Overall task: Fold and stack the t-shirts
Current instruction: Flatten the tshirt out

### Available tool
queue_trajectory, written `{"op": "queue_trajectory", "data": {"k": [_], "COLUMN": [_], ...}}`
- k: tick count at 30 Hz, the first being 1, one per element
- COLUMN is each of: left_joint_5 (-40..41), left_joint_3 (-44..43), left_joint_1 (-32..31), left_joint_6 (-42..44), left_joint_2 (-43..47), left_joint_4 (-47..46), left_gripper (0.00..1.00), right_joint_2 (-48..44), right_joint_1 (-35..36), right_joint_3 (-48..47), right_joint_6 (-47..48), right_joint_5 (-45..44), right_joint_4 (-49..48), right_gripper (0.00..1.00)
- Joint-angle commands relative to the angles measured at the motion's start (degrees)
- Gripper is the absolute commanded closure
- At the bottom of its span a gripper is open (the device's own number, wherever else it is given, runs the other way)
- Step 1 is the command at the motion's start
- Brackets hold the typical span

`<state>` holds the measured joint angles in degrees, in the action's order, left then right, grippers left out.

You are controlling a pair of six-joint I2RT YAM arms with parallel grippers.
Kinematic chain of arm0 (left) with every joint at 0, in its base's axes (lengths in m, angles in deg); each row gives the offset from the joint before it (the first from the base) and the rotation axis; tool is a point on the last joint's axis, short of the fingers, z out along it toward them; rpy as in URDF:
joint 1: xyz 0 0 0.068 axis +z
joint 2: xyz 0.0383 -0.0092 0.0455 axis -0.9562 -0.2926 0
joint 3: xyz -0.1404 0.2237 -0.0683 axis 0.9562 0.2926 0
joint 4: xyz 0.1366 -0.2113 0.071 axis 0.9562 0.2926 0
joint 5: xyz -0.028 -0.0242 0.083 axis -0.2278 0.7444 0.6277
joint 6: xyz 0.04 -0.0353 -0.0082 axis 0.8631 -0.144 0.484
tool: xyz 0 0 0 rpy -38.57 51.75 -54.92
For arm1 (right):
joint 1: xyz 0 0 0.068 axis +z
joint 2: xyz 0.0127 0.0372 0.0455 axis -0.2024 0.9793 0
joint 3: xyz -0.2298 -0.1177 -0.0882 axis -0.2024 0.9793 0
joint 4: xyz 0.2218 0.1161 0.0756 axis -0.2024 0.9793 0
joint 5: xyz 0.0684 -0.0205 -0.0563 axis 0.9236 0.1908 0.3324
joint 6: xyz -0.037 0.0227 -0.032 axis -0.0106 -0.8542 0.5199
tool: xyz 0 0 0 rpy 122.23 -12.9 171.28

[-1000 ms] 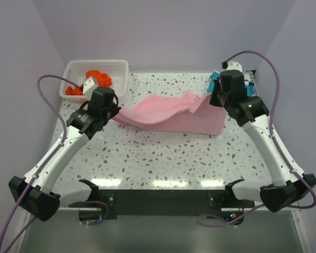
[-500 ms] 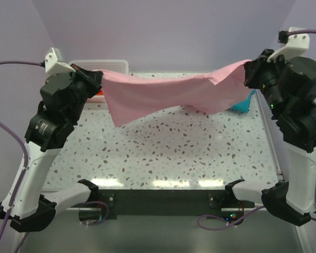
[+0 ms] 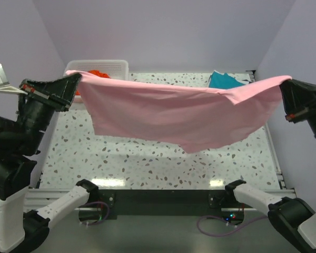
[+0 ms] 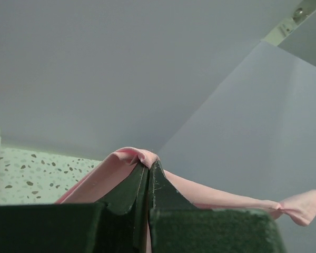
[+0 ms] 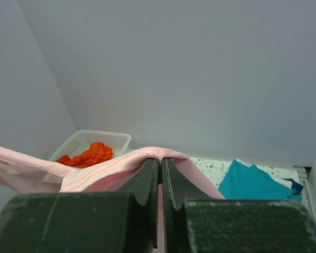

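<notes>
The light pink t-shirt [image 3: 174,113] hangs stretched high above the table between both arms, sagging in the middle. My left gripper [image 3: 73,79] is shut on its left corner; in the left wrist view [image 4: 148,164] pink cloth [image 4: 126,158] drapes over the closed fingertips. My right gripper [image 3: 284,83] is shut on the right corner, with the pink hem [image 5: 105,171] folded over its tips [image 5: 160,161]. A teal blue t-shirt [image 3: 225,80] [image 5: 255,182] lies at the back right. An orange-red t-shirt [image 3: 96,73] [image 5: 89,154] sits in the basket.
A white mesh basket [image 3: 116,66] [image 5: 79,138] stands at the back left corner. The speckled table [image 3: 147,158] runs under the hanging shirt. Pale walls close in the back and both sides. A dark bar [image 3: 158,203] lines the near edge.
Both arms have risen and spread apart, lifting the pink shirt from the table and stretching it wide in the air. The teal shirt at the back right now shows.
</notes>
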<state>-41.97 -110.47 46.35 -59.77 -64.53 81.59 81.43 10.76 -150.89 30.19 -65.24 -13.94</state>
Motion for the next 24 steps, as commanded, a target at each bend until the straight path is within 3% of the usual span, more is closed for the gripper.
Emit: {"op": "queue_trajectory", "data": {"k": [1, 6, 13, 19, 24], "left_joint_5": [-6.4, -7.7, -0.7, 14.7, 22.8], "left_joint_3": [-2.7, -3.7, -0.3, 11.9, 27.8], "left_joint_1": [0.4, 0.4, 0.4, 0.4, 1.1], "left_joint_6": [0.7, 0.4, 0.0, -1.3, -7.4], "left_joint_2": [2.1, 5.0, 3.3, 0.1, -4.9], "left_joint_4": [-2.2, -0.8, 2.7, 4.6, 5.5], "left_gripper": [1.0, 1.0, 1.0, 1.0, 1.0], "right_joint_2": [-2.0, -3.5, -1.7, 2.3, 6.7], "right_joint_1": [-0.2, -0.3, -0.2, -0.2, -0.2], "right_joint_3": [-4.4, -4.3, 1.6, 15.9, 32.5], "right_joint_6": [0.5, -0.5, 0.5, 1.6, 0.6], "right_joint_5": [7.3, 10.5, 8.9, 4.2, -4.7], "right_joint_4": [-0.1, -1.3, -3.4, -9.8, -17.9], "right_gripper": [1.0, 1.0, 1.0, 1.0, 1.0]}}
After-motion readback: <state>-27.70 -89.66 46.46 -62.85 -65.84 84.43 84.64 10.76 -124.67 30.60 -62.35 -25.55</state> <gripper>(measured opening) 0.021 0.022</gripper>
